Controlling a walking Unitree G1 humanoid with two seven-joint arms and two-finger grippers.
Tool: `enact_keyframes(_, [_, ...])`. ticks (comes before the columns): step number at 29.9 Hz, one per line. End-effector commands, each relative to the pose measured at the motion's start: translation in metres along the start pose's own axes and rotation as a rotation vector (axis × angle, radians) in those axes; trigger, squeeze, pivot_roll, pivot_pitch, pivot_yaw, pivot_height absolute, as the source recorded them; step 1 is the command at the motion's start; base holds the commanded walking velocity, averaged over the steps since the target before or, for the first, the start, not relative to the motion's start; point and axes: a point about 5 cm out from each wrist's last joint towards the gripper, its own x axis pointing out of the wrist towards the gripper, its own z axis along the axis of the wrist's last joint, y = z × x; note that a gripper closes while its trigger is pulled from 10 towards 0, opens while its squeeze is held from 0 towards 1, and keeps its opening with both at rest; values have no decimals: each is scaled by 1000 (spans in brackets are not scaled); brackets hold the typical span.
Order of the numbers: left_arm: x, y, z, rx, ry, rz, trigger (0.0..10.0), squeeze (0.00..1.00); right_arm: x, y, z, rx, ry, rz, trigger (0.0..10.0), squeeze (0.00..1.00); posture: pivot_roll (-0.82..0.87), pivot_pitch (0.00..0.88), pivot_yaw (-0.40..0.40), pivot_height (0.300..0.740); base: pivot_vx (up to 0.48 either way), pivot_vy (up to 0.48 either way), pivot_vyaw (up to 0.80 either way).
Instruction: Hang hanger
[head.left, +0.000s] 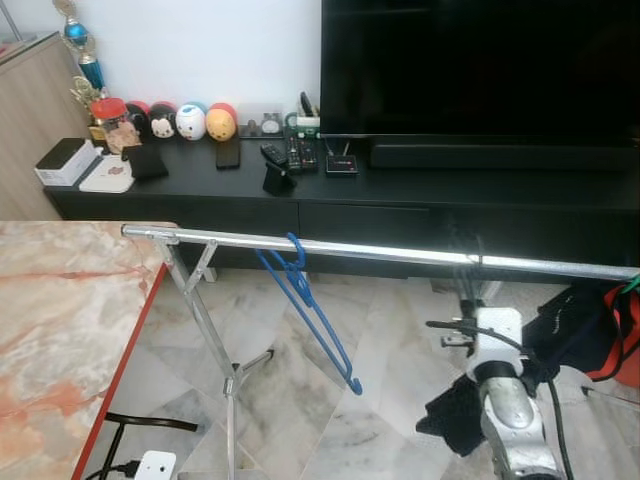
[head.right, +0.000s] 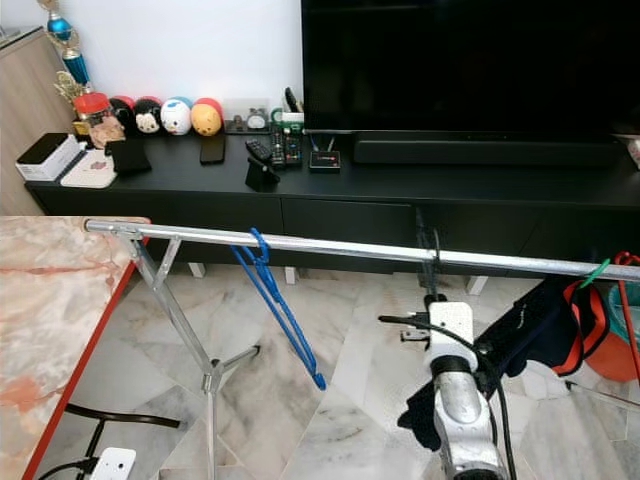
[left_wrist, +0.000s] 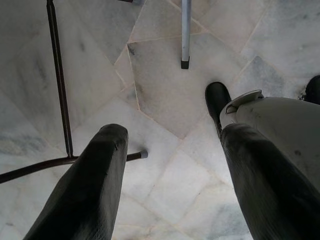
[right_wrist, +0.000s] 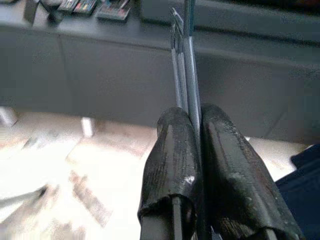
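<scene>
A silver clothes rail runs across the room on a folding stand. A blue hanger hangs on it near its left end, tilted. My right gripper is shut on a thin grey hanger, seen edge-on between the fingers. In the eye views this gripper stands just under the rail, right of the blue hanger, and the held hanger reaches up to the bar. My left gripper hangs open over the marble floor, nothing between its fingers.
A black TV cabinet with remotes, round plush toys and a TV stands behind the rail. A marble table with a red edge is at the left. Dark and red clothes hang at the rail's right end. A power strip lies on the floor.
</scene>
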Motion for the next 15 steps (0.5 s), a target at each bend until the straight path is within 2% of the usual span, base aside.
enact_keyframes(1, [-1, 1, -4, 8, 16, 4, 10000, 0, 1, 3, -3, -2, 28, 28, 10000, 0, -101, 0, 14, 740, 0, 0, 0])
enact_keyframes(8, [-1, 2, -4, 7, 17, 4, 10000, 0, -5, 3, -15, 34, 71, 35, 10000, 0, -105, 0, 16, 740, 0, 0, 0])
enact_keyframes(9, [-1, 2, -4, 8, 16, 5, 10000, 0, -6, 3, -15, 43, 69, 35, 10000, 765, -107, 0, 17, 740, 0, 0, 0])
enact_keyframes(10, [-1, 2, -4, 8, 16, 5, 10000, 0, -6, 3, -15, 43, 69, 35, 10000, 765, -107, 0, 17, 740, 0, 0, 0])
enact_keyframes(11, [-1, 2, -4, 9, 15, 5, 10000, 0, -7, 3, -15, 53, 64, 32, 10000, 1000, -107, 0, 17, 740, 0, 0, 0])
enact_keyframes(15, [-1, 2, -3, 11, 15, 7, 10000, 0, -7, 1, -13, 64, 35, 11, 10000, 1000, -107, 0, 19, 740, 0, 0, 0])
